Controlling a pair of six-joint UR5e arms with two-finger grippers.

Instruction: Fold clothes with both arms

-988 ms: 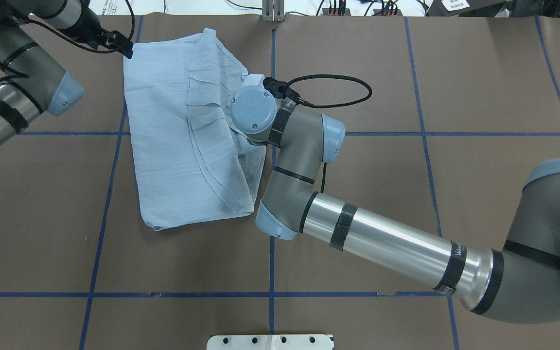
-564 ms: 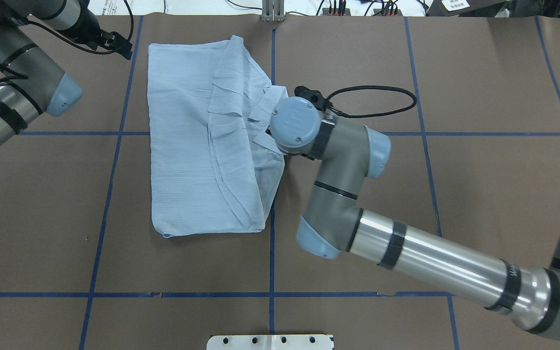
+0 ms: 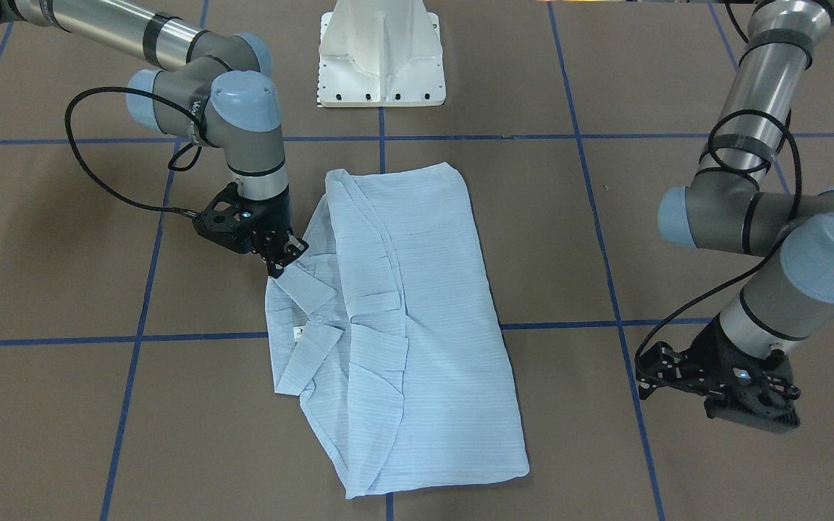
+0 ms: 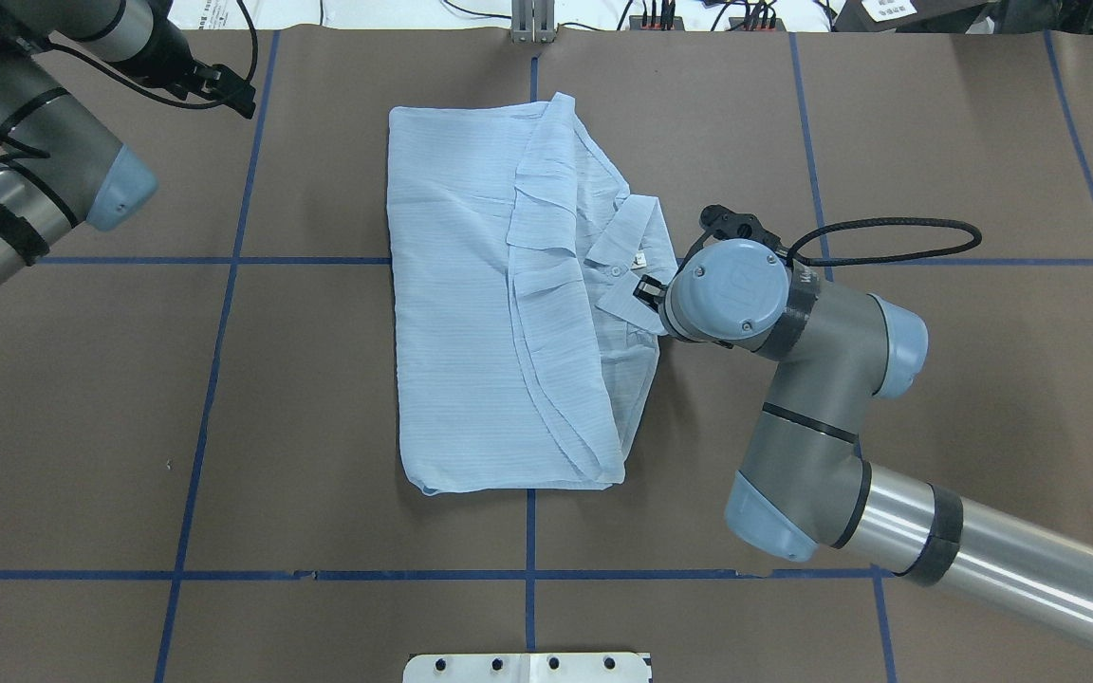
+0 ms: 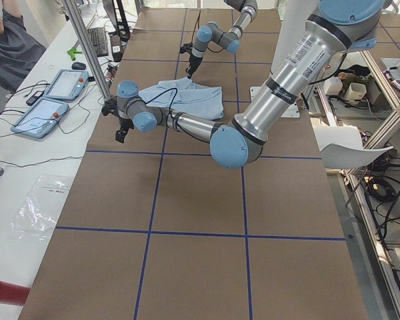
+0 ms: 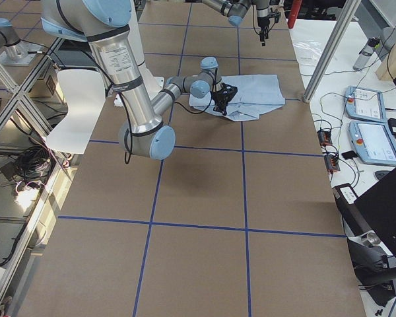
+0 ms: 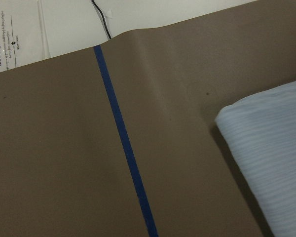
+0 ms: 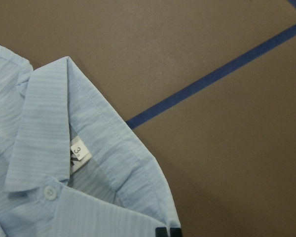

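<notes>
In the overhead exterior view, the thin, light blue, finely striped shirt (image 4: 471,313) is seen folded mid-way across the brown desk (image 4: 935,379), long axis near-to-far, its collar (image 4: 632,223) pinched by the nearer right claw (image 4: 649,289) on its right, while the far-left left claw (image 4: 233,95), well apart, cannot be judged open or closed.

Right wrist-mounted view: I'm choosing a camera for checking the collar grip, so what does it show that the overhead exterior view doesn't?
Only the wrist view: the readable 3 on the size tag, and the right claw tips at the edge of the collar. Only the overhead: the whole folded shirt, and the left claw off the fabric. Both: the collar, a white button, blue tape.
</notes>
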